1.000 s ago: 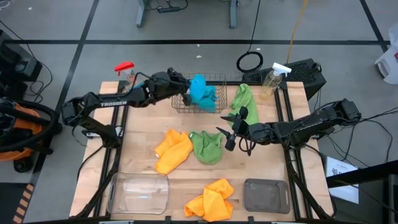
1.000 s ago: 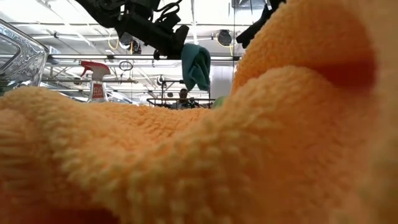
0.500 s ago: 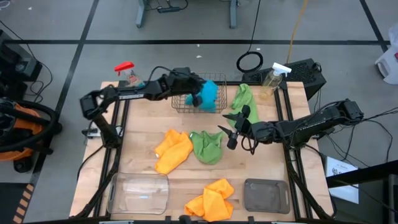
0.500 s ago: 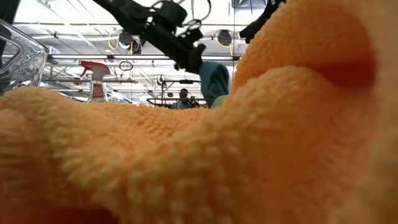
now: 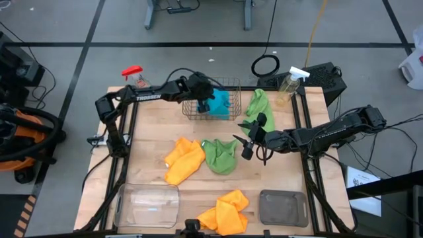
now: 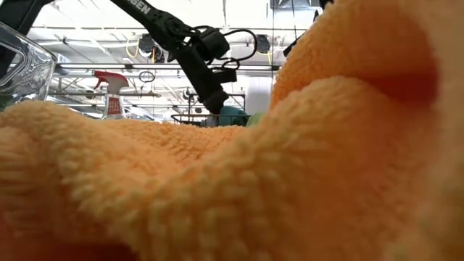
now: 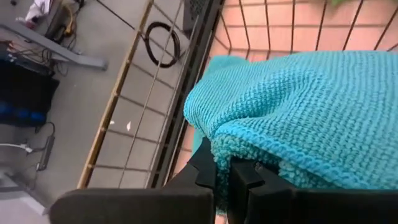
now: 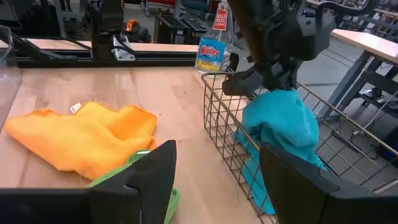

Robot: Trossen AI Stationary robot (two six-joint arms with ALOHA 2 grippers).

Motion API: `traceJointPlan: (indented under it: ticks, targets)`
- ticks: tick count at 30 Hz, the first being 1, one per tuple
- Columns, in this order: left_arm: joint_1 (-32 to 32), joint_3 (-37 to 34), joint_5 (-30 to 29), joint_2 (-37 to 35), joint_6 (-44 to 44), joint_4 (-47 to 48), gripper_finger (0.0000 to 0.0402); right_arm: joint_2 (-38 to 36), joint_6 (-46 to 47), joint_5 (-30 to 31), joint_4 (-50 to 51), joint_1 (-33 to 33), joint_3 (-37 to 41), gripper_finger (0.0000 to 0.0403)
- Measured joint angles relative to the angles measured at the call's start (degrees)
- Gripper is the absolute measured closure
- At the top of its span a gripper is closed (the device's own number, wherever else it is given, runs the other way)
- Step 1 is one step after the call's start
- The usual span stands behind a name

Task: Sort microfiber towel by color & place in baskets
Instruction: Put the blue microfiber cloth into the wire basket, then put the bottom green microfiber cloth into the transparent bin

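Note:
My left gripper (image 5: 206, 102) reaches into the copper wire basket (image 5: 192, 114) at the table's far middle, shut on a teal-blue towel (image 5: 222, 102) bunched inside it. My right gripper (image 5: 240, 139) hovers open, just right of a green towel (image 5: 219, 156) lying crumpled at mid-table. A second green towel (image 5: 258, 104) lies right of the basket. One yellow-orange towel (image 5: 184, 159) lies left of centre; another (image 5: 225, 211) lies at the near edge and fills the low view (image 6: 290, 174). My left gripper pinches the teal towel between its two fingers (image 7: 206, 167) at a hemmed, folded-over edge (image 7: 231, 144). It comes slanting down from the table's left. The towel (image 8: 281, 121) sits heaped in the basket, slack below the fingers.
A clear plastic bin (image 5: 149, 205) stands at the near left and a dark grey bin (image 5: 283, 207) at the near right. Spray bottles stand at the far left (image 5: 134, 77) and far right (image 5: 291, 84) corners. Bare wood shows between the towels and the bins.
My left gripper has moved down into the wire basket, still shut on the teal towel. The towel hung clear above the basket a second ago and now rests bunched inside it. My right gripper has kept still.

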State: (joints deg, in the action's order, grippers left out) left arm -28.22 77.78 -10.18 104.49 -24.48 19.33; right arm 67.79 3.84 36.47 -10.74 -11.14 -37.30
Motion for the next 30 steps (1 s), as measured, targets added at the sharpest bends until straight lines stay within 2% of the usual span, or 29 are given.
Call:
traceJointPlan:
  ticks: [6, 15, 19, 23, 25, 27, 30]
  targets:
    - [-0.01, 0.0, -2.75, 0.02, -1.89, 4.54, 0.0372, 0.0, 0.0, -0.02, 0.07, 0.0, 0.0, 0.0181]
    - [0.07, 0.0, -8.12, -1.85, -4.11, 11.68, 0.0246, 0.0, 0.07, -0.04, 0.37, 0.01, 0.0, 0.0181]
    - [0.58, -0.04, -9.19, -5.12, -4.44, 14.69, 0.0212, 0.0, 0.69, -0.07, 1.03, 0.02, 0.0, 0.0181]
    - [1.23, -0.04, -6.21, -8.9, -3.34, 12.97, 0.0207, 0.02, 0.87, -0.08, 1.43, 0.0, 0.02, 0.0181]
    - [1.44, 0.02, -2.08, -10.09, -2.95, 10.92, 0.0214, 0.02, 0.96, -0.06, 1.42, 0.04, 0.02, 0.0181]
    - [1.85, 0.09, 0.75, -10.07, -4.83, 9.54, 0.0231, 0.02, 0.98, 0.24, 1.43, 0.06, 0.02, 0.0181]
    - [1.81, 0.03, 0.98, -7.78, -9.06, 8.84, 0.0272, 0.02, 1.09, 0.79, 1.46, 0.07, 0.02, 0.0181]
